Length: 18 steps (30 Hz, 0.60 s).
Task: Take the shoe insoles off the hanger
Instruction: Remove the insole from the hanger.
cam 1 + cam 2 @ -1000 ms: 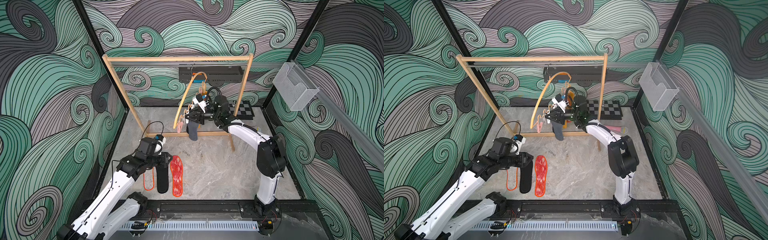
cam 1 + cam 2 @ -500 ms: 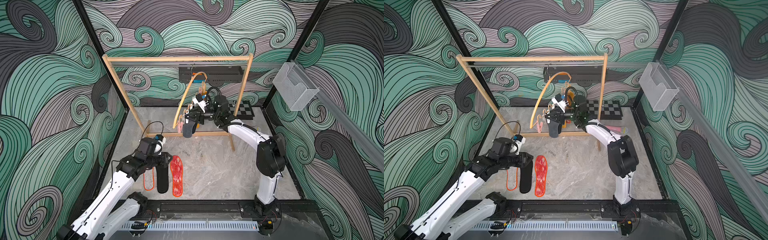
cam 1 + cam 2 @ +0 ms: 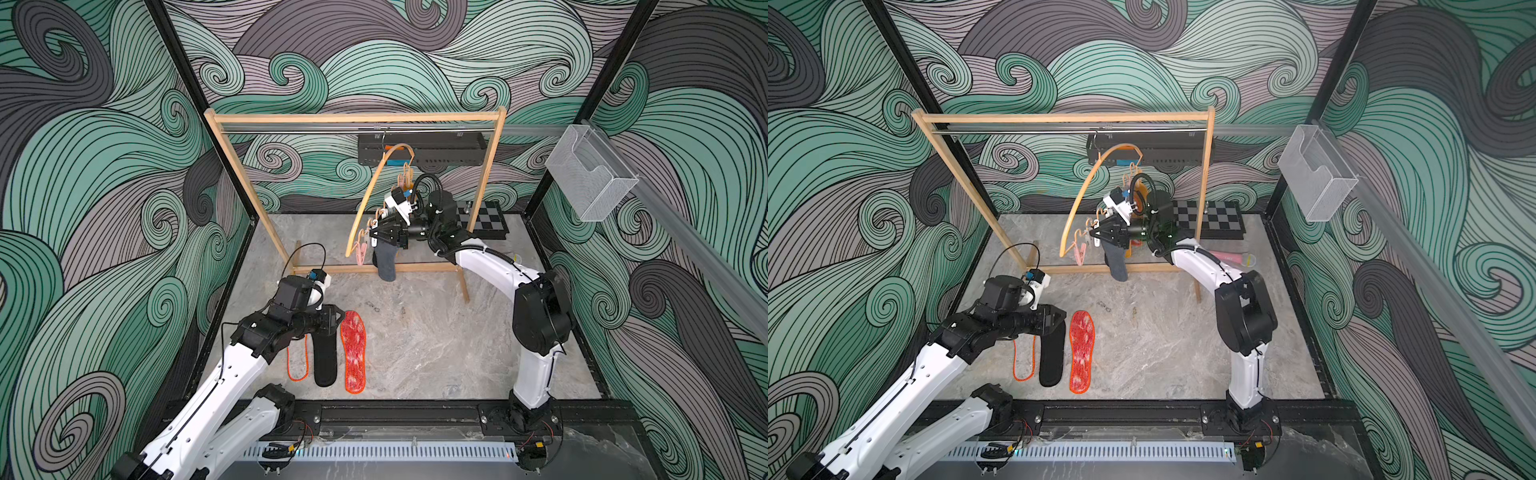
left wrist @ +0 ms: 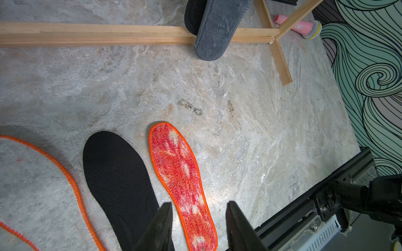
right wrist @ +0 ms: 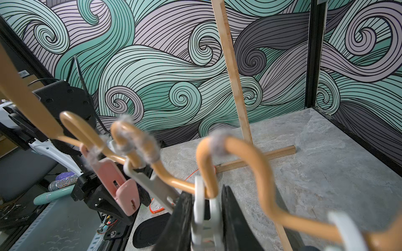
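The hanger (image 3: 368, 193) hangs tilted from the rack's rail, and its wavy bar (image 5: 239, 152) carries pastel clothespegs. My right gripper (image 3: 376, 235) (image 5: 206, 208) is shut on a pale clothespeg (image 5: 204, 219) on that bar. A dark grey insole (image 3: 386, 262) (image 4: 217, 28) dangles just below it, with a darker piece behind. A mustard insole (image 3: 1140, 198) shows partly behind the right wrist. On the floor lie a black insole (image 3: 325, 361) (image 4: 117, 173), a red-white insole (image 3: 354, 353) (image 4: 180, 173) and a pale orange-edged insole (image 3: 298, 361). My left gripper (image 3: 336, 320) (image 4: 199, 208) hovers open and empty over the black and red-white ones.
The big wooden rack frame (image 3: 353, 118) stands across the back, its base bar (image 4: 97, 32) on the floor. Behind it lie a checkerboard (image 3: 484, 218) and a pink item (image 3: 1229, 257). A clear basket (image 3: 590, 174) juts from the right wall. A black rail (image 3: 415, 411) borders the front.
The dark grey insole swung slightly left and back again under the right gripper. Both arms have stayed almost where they were.
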Available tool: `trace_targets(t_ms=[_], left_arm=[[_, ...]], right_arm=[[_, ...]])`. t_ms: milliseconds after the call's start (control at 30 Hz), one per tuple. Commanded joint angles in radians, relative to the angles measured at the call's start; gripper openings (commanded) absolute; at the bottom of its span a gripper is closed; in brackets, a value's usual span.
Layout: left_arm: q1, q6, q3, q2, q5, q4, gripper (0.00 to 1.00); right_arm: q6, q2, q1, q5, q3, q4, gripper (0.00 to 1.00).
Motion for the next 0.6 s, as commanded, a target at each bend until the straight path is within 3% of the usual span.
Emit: trace_targets(t_ms=[0, 133, 300, 567], left_arm=[[0.004, 0.016, -0.005, -0.003, 0.014, 0.005, 0.42], [0.004, 0.017, -0.005, 0.0, 0.016, 0.006, 0.42], [0.004, 0.016, -0.006, 0.001, 0.017, 0.006, 0.42], [0.003, 0.016, -0.007, 0.003, 0.025, 0.008, 0.42]], right_arm=[[-0.027, 0.007, -0.006, 0.01, -0.002, -0.052, 0.07], [-0.029, -0.002, -0.006, 0.014, -0.01, -0.052, 0.17], [-0.044, -0.032, -0.007, 0.046, -0.053, -0.047, 0.41], [-0.044, -0.094, -0.007, 0.079, -0.143, -0.027, 0.47]])
